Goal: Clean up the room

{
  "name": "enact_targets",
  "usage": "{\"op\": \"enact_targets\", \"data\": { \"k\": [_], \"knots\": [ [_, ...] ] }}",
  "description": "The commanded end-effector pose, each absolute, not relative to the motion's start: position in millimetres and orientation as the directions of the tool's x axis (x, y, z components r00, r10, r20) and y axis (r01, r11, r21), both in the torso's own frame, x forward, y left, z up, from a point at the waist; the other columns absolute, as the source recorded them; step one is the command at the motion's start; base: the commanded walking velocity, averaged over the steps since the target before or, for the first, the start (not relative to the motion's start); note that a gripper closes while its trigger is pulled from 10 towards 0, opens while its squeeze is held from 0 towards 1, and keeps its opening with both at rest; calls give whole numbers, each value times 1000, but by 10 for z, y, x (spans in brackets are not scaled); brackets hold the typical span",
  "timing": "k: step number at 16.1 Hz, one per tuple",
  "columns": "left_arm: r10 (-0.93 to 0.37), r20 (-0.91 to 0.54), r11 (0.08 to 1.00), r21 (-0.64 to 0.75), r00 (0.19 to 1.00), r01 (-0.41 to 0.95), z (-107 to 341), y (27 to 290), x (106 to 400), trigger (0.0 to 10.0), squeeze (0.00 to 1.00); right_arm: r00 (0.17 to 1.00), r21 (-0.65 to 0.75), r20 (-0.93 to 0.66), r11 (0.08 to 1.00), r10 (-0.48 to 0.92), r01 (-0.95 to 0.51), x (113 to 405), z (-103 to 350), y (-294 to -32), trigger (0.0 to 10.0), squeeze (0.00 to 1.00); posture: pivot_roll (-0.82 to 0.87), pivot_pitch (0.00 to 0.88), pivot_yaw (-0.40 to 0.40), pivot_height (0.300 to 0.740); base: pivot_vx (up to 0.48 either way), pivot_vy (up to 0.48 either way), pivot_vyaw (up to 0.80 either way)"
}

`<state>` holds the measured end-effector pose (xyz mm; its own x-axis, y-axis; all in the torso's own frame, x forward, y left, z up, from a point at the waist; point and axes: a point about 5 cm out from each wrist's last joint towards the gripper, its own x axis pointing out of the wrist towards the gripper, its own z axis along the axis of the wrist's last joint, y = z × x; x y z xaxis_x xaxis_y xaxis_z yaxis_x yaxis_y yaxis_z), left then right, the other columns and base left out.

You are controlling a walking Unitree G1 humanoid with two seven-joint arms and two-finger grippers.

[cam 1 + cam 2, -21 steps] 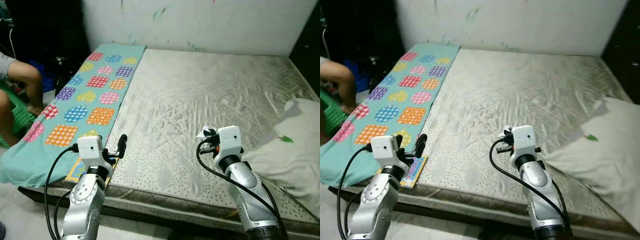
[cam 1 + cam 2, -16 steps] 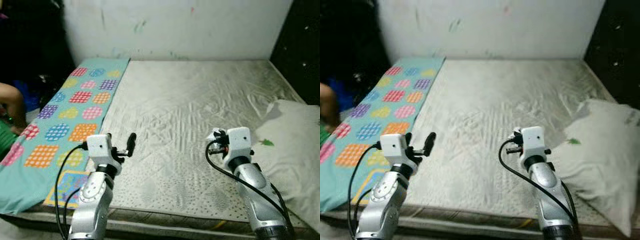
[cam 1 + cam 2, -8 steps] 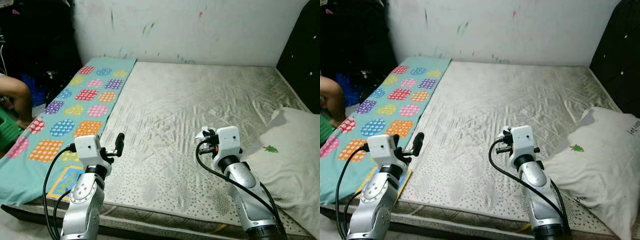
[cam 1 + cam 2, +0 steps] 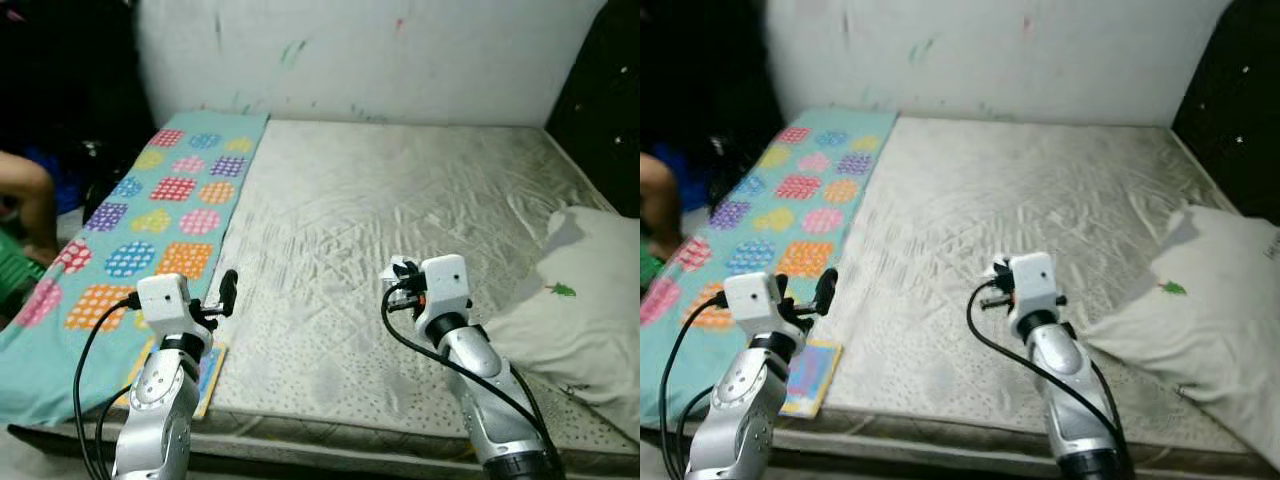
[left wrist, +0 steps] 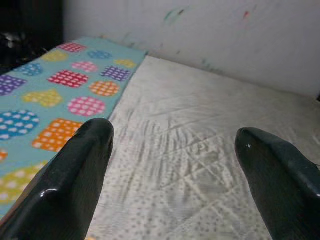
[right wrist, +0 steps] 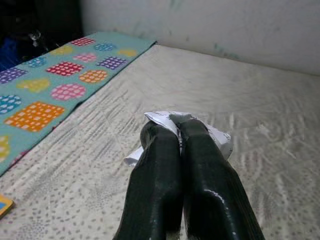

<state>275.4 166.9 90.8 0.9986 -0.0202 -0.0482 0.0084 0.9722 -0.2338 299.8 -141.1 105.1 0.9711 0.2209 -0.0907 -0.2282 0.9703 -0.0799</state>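
The right end effector already pinches the crumpled paper above the mattress's near edge; the left end effector is spread, empty.

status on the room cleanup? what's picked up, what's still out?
Done: hard to judge; the mattress carries little loose clutter. In hand: the right gripper is shut on a crumpled paper, held above the mattress. The left gripper is open, holding nothing. Left: bin the paper; a small book near the mattress edge, the blanket and the pillow.

Bare mattress, teal patterned cloth along its left side, white pillow at right, both arms raised.
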Motion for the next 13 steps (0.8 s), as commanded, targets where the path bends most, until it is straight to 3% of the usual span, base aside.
{"op": "enact_targets", "data": {
  "k": [1,11,13],
  "knots": [
    [-37,-51,971,-239,998,24,913,1611,2761,10000,0,975,-85,-82,974,205,-211,2997,1077,-1483,10000,0,-111,0,24,740,0,480,0],
    [-31,-53,972,-236,998,18,920,1627,2781,10000,0,974,-77,-82,973,210,-216,3000,1068,-1459,10000,0,-111,0,29,740,0,480,0],
    [-27,-30,976,-215,999,20,949,1626,2779,10000,0,973,-81,-78,971,219,-225,2992,1070,-1447,10000,0,-112,0,29,740,0,216,0]
  ]
}}
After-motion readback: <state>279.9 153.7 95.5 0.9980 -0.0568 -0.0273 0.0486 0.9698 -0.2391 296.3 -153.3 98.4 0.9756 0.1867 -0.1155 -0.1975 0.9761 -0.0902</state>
